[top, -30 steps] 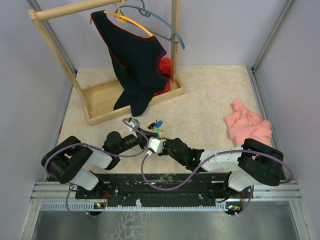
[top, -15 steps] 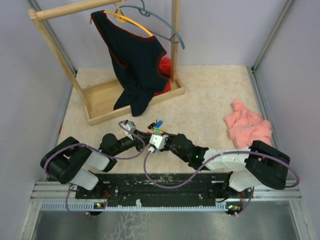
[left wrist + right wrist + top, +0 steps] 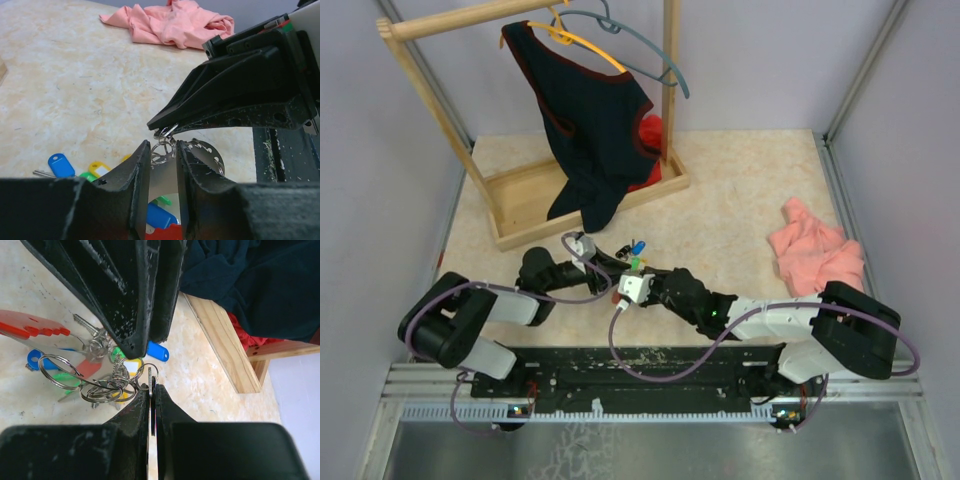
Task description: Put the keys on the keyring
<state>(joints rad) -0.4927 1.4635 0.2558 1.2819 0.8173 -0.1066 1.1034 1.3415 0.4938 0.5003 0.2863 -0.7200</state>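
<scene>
red-and-grey keyring (image 3: 30,322): long axis runs from the left edge toward frame centre, left gripper (image 3: 163,150) slightly open. right gripper (image 3: 151,388) pinches a split ring (image 3: 167,131) just above. keys (image 3: 61,165) lower left; bare table (image 3: 75,75) upper left.

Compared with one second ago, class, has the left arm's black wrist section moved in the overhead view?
Yes. The left arm has swung away from the black base rail, towards the wooden rack.
</scene>
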